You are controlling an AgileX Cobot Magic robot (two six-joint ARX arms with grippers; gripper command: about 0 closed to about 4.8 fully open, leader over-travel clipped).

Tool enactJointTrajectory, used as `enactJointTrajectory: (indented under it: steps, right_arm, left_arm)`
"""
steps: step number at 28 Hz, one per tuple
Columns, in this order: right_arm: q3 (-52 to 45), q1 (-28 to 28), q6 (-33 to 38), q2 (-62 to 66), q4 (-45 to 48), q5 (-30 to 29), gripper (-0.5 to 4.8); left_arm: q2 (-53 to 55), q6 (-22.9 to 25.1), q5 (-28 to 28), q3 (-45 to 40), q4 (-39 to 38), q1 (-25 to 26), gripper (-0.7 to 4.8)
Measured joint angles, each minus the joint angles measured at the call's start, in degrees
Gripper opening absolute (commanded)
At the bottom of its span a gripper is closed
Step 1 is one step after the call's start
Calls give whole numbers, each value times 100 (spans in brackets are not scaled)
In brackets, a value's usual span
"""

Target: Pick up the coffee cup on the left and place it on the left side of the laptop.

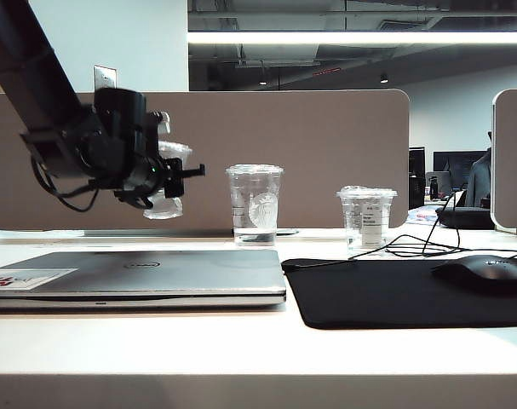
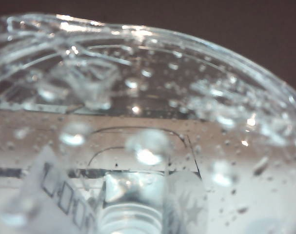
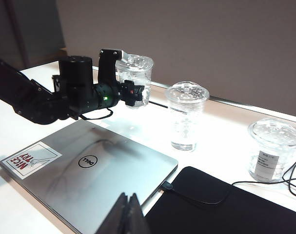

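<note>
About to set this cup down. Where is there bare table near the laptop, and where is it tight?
The left gripper holds the coffee cup above the table. Bare patches: behind the laptop up to the partition, and between laptop and taller cup. Crowded: the laptop's right edge nearly meets the mouse pad. The right gripper's fingers hang over the laptop's front.

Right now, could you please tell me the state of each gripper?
Left gripper: shut on the coffee cup, lifted above the table.
Right gripper: shut, empty, over the laptop.

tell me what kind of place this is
Most likely an open-plan office desk: a beige cubicle partition backs the white desk, a slim silver-grey Dell laptop lies closed beside a black mouse pad, and monitors show beyond.
</note>
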Motion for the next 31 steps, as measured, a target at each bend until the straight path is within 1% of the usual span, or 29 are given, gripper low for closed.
enactJointTrajectory:
  steps: [5, 10, 14, 18, 20, 21, 25, 31]
  right_arm:
    - [2, 0, -2, 0, -4, -26, -2]
    - [2, 0, -2, 0, -9, -118, -2]
    - [2, 0, -4, 0, -55, -247, -2]
    - [2, -2, -4, -2, -129, -271, -2]
    - [2, -2, -4, -2, -170, -282, -2]
    - [2, -2, -4, -2, -181, -297, -2]
    - [2, -2, -31, -2, -190, -363, -2]
    - [2, -2, -33, -2, -195, -376, -2]
  left_arm:
    - [-481, 0, -4, -527, -9, 0, 143]
    - [-966, 2, -35, -1390, 203, 7, 143]
    - [-1360, 2, -247, -2028, 428, 4, 143]
    - [-1777, 0, -310, -2544, 693, 79, 143]
    - [-1976, -2, -507, -2793, 734, 103, 143]
    - [-2063, 0, -595, -2911, 745, 142, 143]
    - [-2710, -2, -640, -3779, 981, 455, 143]
    - [-3093, -2, -640, -4297, 1025, 857, 143]
